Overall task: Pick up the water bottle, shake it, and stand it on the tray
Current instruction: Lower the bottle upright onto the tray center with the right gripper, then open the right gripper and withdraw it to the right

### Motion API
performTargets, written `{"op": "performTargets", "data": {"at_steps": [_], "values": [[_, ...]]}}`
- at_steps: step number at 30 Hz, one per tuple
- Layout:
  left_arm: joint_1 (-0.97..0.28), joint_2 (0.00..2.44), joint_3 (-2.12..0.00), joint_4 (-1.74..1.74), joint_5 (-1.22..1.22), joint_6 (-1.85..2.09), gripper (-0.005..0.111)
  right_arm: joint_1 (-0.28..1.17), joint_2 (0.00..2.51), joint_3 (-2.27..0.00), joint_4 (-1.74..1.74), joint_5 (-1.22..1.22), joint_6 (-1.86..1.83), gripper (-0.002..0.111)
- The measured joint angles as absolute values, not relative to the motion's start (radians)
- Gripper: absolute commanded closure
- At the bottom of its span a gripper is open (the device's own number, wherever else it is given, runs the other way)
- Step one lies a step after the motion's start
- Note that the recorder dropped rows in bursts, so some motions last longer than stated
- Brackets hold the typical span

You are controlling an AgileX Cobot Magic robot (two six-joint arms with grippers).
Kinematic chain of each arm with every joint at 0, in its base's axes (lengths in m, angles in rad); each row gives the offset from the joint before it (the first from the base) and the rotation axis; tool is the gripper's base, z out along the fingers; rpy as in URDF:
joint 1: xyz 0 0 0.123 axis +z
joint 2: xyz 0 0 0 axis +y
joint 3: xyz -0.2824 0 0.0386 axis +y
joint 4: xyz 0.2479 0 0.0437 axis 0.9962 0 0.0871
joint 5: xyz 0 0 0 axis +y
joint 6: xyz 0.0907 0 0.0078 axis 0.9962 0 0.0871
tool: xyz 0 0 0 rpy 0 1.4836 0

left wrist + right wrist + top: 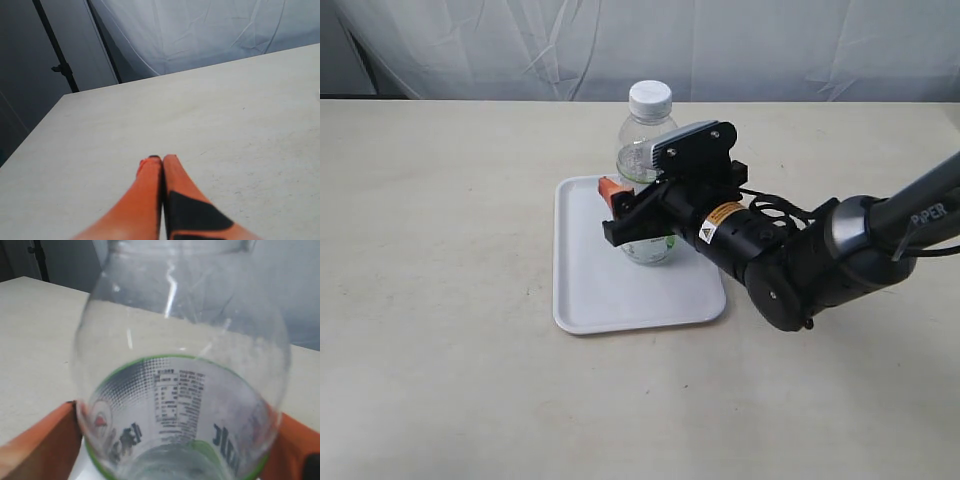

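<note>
Right jaws open around bottle (640,140), upright between them, base on tray (588,285). Left jaws pressed together, holding nothing, surface (210,105) well below them.

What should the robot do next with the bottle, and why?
Probably back the open right gripper away: the water bottle already looks upright, its base seemingly resting on the tray, so only backing away is left.
</note>
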State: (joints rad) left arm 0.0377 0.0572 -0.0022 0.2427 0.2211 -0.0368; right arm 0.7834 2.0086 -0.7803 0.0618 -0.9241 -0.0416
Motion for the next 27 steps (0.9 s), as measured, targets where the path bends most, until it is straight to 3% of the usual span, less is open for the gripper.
{"op": "performTargets", "data": {"at_steps": [20,27], "values": [[0.038,0.057,-0.002,0.243,0.221,-0.037,0.107,0.783,1.946,-0.777,0.062,-0.617,0.045,0.021],[0.038,0.057,-0.002,0.243,0.221,-0.037,0.107,0.783,1.84,-0.656,0.099,-0.582,0.059,0.021]]}}
